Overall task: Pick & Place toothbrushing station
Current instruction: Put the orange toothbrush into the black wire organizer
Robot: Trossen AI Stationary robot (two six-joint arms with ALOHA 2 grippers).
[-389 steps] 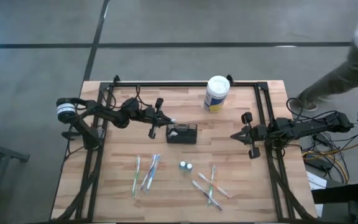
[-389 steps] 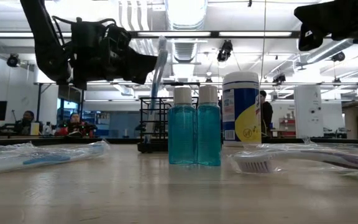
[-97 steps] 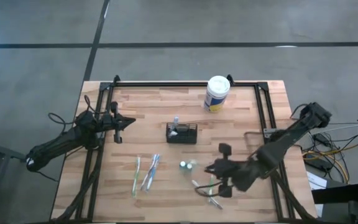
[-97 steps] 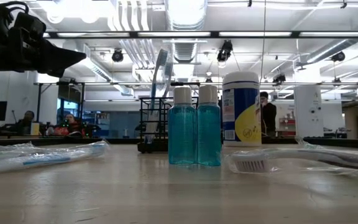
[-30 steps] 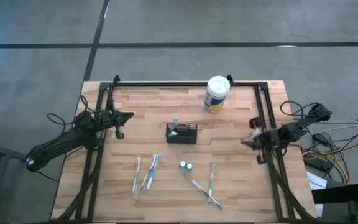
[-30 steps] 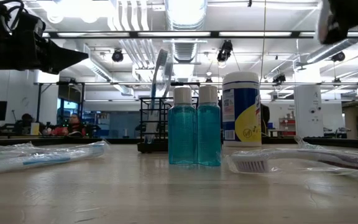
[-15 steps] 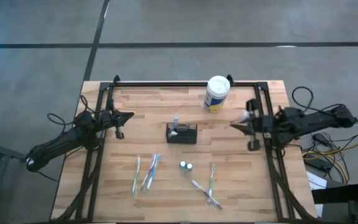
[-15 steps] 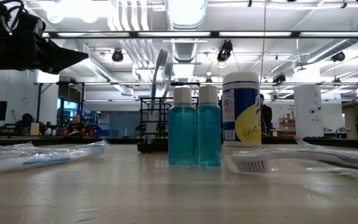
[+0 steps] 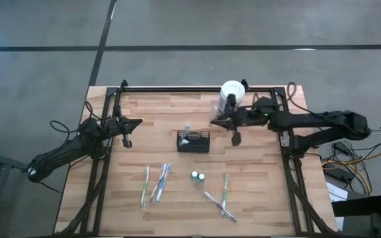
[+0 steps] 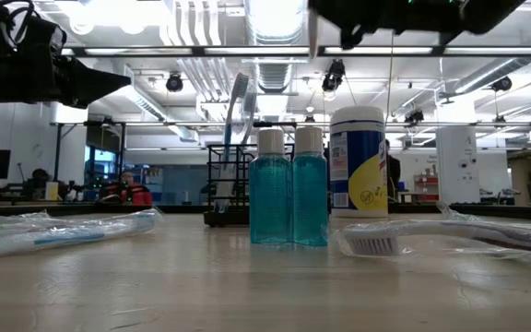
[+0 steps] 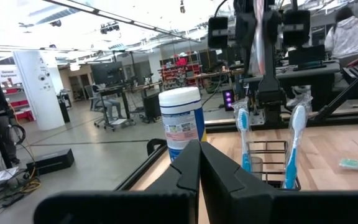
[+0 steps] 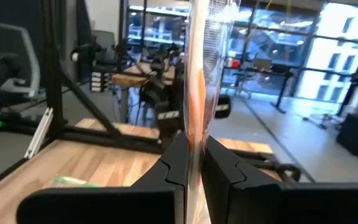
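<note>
Toothbrushing station (image 9: 194, 141), small black rectangular mesh caddy w/ two blue brushes upright in it, is seen mid-worktop. Transport step is judged in hand: a clear-wrapped orange-handled toothbrush (image 12: 196, 81) is clamped in right jaws (image 9: 214, 123), just beyond caddy's far-right corner, above it. Next: alignment over caddy, lowering, release. Left jaws (image 9: 135, 123) are pressed together, empty, well apart at left edge.

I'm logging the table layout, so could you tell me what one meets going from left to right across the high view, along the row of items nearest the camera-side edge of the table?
Green toothbrush → wrapped blue toothbrushes → two small blue bottles → crossed toothbrushes.
</note>
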